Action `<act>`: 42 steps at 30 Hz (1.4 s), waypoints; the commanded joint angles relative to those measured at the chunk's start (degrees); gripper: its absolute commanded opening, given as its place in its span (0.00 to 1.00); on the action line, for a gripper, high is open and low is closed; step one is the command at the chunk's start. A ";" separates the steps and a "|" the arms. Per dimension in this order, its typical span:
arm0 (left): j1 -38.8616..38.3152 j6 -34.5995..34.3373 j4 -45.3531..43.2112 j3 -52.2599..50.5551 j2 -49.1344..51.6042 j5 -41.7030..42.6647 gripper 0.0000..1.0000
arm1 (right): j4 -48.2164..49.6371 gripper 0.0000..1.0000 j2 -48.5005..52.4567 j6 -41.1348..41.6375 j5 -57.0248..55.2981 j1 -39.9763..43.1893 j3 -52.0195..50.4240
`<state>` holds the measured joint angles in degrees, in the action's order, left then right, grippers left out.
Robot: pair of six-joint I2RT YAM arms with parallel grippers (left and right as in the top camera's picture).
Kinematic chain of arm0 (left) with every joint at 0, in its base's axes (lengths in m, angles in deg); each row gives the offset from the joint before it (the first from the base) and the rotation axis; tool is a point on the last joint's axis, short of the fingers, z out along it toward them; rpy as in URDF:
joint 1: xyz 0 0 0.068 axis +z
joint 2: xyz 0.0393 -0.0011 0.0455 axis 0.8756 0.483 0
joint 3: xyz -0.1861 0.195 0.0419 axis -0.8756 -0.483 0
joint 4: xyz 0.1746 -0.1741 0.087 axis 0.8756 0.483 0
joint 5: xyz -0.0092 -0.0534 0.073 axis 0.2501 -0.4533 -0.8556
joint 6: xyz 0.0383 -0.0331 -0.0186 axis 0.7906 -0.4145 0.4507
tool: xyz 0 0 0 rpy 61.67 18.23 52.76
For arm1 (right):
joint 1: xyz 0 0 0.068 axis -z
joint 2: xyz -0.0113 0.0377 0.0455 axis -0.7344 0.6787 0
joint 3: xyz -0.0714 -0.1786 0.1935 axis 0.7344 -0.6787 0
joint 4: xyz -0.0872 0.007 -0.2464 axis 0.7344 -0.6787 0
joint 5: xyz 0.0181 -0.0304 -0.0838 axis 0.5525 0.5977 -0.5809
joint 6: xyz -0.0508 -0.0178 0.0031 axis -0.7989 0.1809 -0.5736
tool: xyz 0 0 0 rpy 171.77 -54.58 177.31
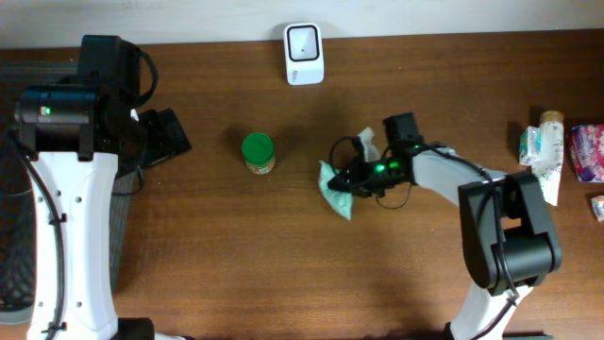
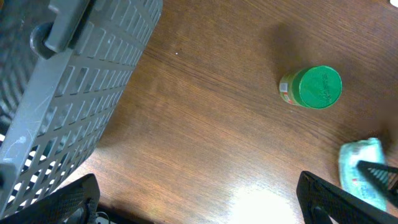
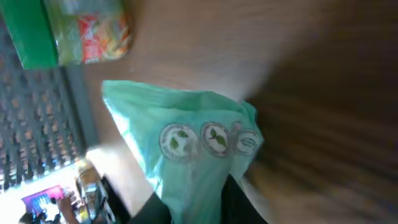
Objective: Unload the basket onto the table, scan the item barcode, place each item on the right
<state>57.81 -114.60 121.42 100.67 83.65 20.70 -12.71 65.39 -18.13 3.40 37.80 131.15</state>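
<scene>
1. Closest to the right wrist camera, a teal packet (image 3: 193,149) with round leaf emblems is seen, its narrow end pinched between the dark fingers of the right gripper (image 3: 208,200); the jaws are judged to be clamped on it, though the view is blurred.
2. From overhead, this packet is found near the middle of the table (image 1: 236,255), tilted in the grip. It is probably held by one end so that its printed faces can be turned.
3. No barcode can be made out on the packet's visible face.
4. A white scanner (image 1: 304,54) is set at the table's far edge, well apart from the packet, so a carry toward it is judged to be needed.
5. A green-lidded jar (image 1: 258,153) stands upright between packet and left arm, untouched.
6. The left gripper (image 2: 199,210) is held with its jaws wide apart and empty, beside a grey slatted basket (image 2: 74,93) at the table's left edge.
7. More packets (image 1: 543,144) are laid at the right edge.
</scene>
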 commanded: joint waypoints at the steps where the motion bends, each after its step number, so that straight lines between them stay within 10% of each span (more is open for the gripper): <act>1: 0.24 -0.72 0.07 0.61 -0.92 -0.02 0.99 | -1.99 0.40 -1.51 -0.94 -5.73 5.20 -0.68; 4: 0.22 -0.72 0.04 0.61 -0.92 0.00 0.99 | -6.60 0.56 -1.60 -3.96 -5.73 9.49 1.40; 13: 0.22 -0.72 0.04 0.61 -0.92 0.00 0.99 | -23.85 0.57 -1.60 -13.81 -11.30 16.70 7.39; 18: 0.22 -0.72 0.04 0.61 -0.92 -0.02 0.99 | -34.80 0.93 -1.60 -22.16 -9.79 16.55 8.17; 26: 0.22 -0.72 0.07 0.61 -0.92 0.00 0.99 | -21.86 1.00 -1.55 -15.02 -5.29 16.52 -0.55; 42: 0.22 -0.72 0.04 0.61 -0.92 0.00 0.99 | -5.97 0.04 -1.60 -3.91 -5.05 9.09 -7.34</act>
<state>57.81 -114.60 121.42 100.67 83.65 20.70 -18.61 62.27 -22.33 2.64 47.70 124.86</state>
